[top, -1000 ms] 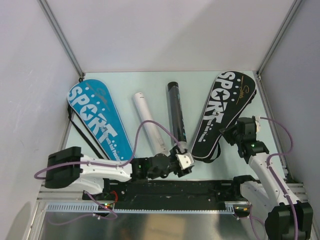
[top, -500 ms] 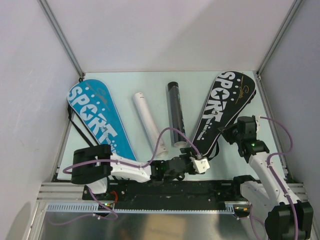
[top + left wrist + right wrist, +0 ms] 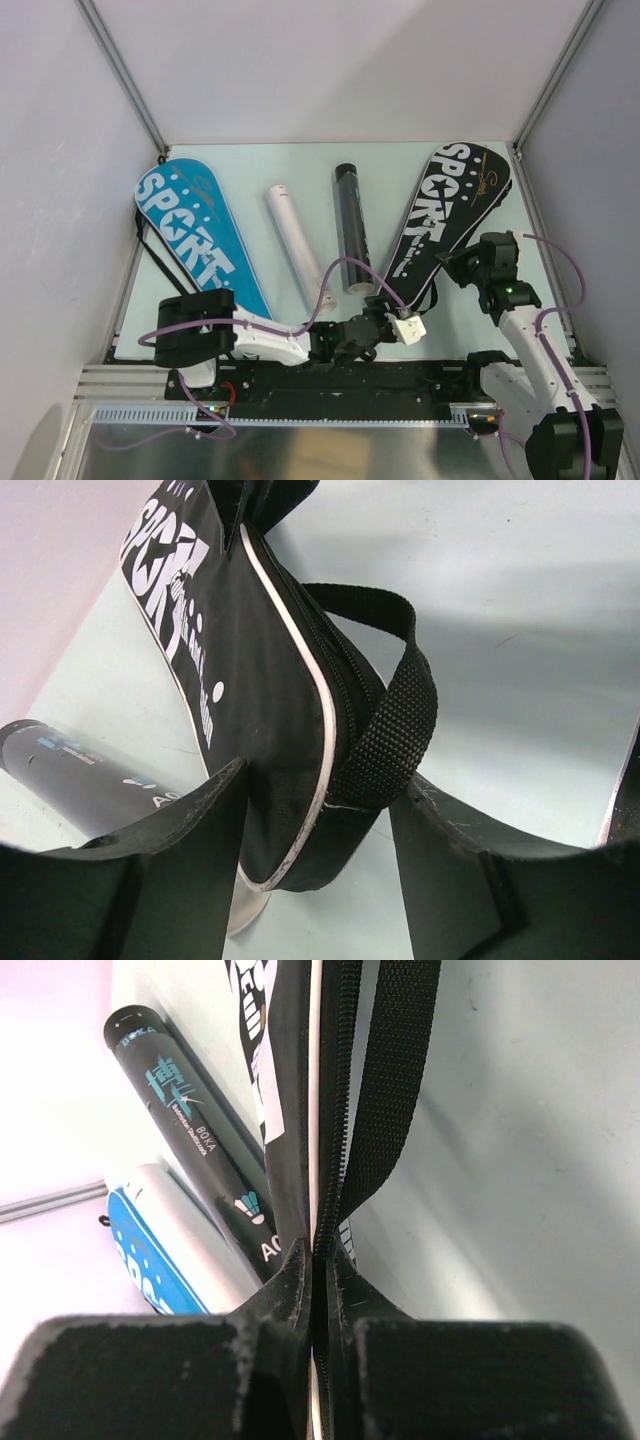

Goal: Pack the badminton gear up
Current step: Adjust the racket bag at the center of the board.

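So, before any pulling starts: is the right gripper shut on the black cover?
Yes, the right gripper has its jaws pinched together on the zipper edge of the black cover.

Light is bright, soft and even; shadows on the pale tabletop (image 3: 300,165) lie faint and diffuse. In the wrist views the black cover (image 3: 260,680) is crisp, the near jaws dark and slightly soft.
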{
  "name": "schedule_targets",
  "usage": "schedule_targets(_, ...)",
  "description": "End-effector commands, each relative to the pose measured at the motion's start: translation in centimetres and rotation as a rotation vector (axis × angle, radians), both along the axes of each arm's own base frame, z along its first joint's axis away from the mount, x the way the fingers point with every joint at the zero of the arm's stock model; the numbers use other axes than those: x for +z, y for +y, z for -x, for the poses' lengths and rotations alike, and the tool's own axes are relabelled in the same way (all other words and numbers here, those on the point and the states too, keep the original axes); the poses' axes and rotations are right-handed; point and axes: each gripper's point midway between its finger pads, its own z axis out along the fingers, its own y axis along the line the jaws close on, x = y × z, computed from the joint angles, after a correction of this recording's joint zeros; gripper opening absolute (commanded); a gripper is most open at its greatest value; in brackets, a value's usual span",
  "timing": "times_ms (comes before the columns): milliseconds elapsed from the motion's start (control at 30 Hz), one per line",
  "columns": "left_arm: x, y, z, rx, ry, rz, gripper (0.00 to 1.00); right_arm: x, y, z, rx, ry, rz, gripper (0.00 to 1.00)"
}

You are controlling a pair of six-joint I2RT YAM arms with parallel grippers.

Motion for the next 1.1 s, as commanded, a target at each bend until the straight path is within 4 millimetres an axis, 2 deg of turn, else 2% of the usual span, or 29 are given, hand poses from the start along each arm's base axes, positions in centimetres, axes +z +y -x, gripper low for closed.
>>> schedule_targets(0,1.6,0.6,-1.7,0.068,-0.031,0.052,0.6,4.6,0.3,-1.3,0.011,-0.133,-0.061,0.0)
schedule_targets(67,1.5,0.5,-1.8,0.061,-0.027,0.053,0.53,4.5,0.2,-1.2,0.009,-0.129,-0.061,0.0)
schedule_targets(167,1.6,0.6,-2.1,0.07,-0.007,0.071,0.3,4.4,0.0,-1.1,0.007,-0.122,-0.061,0.0)
schedule_targets(267,1.5,1.3,-2.7,0.094,0.027,0.098,0.23,4.4,-0.2,-1.1,0.008,-0.125,-0.065,0.0)
schedule_targets(367,1.3,2.1,-3.1,0.114,0.038,0.104,0.42,4.7,-0.6,-1.3,0.008,-0.132,-0.085,0.0)
schedule_targets(467,1.3,2.5,-3.3,0.123,0.032,0.103,0.55,4.9,-1.0,-1.3,-0.003,-0.137,-0.098,0.0)
schedule_targets(567,1.4,2.2,-3.2,0.105,0.04,0.113,0.58,4.9,-1.0,-1.3,-0.005,-0.132,-0.106,0.0)
schedule_targets(700,0.9,1.9,-3.1,0.096,0.048,0.11,0.57,5.0,-0.8,-1.3,-0.003,-0.133,-0.116,0.0)
schedule_targets(833,0.8,1.8,-3.1,0.091,0.047,0.105,0.47,5.1,-0.9,-1.4,-0.006,-0.139,-0.119,0.0)
schedule_targets(900,1.1,1.8,-3.1,0.094,0.045,0.112,0.32,5.0,-0.8,-1.4,-0.004,-0.135,-0.121,0.02)
schedule_targets(1000,1.8,2.1,-3.5,0.124,0.053,0.14,0.1,4.8,-0.7,-1.5,0.016,-0.132,-0.111,0.15)
schedule_targets(1067,2.4,2.4,-3.8,0.142,0.082,0.181,0.03,4.8,-0.3,-1.4,0.056,-0.139,-0.103,0.28)
